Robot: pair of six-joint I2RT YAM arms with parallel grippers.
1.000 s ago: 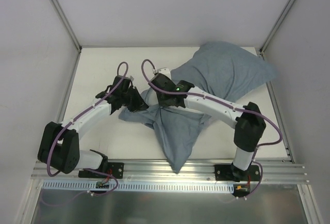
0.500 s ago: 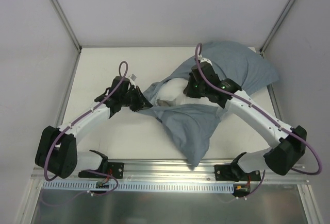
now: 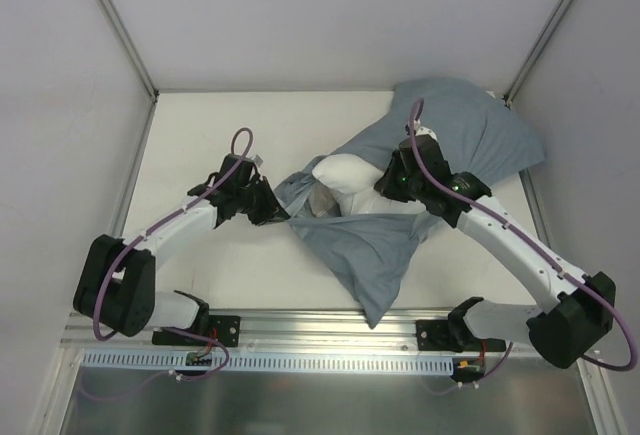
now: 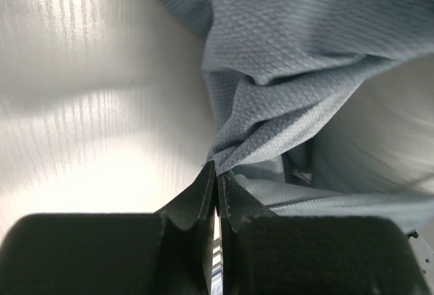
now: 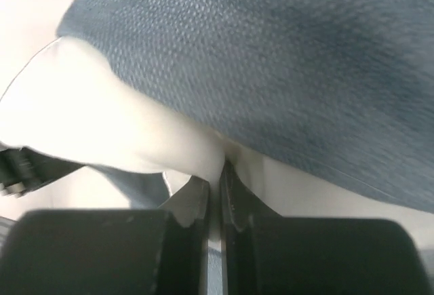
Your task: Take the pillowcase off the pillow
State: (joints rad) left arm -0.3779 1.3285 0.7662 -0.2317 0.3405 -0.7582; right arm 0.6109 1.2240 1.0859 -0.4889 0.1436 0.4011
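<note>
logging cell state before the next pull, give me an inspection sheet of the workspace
surface: white table, matte
job's things: pillowcase covers most of the pillow; one white corner pokes out of the opening
clutter: nothing seen
hands: left hand shut on the pillowcase edge; right hand shut on white pillow fabric
cables: purple cables loop along both arms, not snagged
surroundings: white walls, metal rail at near edge

Soft, even overhead light; top view sharp, wrist views partly soft.
Top view: faint shadows on table (image 3: pixel 200 135) just beside pillowcase (image 3: pixel 370 245) and arms (image 3: pixel 190 217). Left wrist: streaky glare on table left of pillowcase, weave crisp, left gripper (image 4: pixel 215 176) dark, blurred beneath it. Right wrist: pillow (image 5: pixel 102 105) below pillowcase blown out, weave smeared, right gripper (image 5: pixel 218 176) unfocused.
</note>
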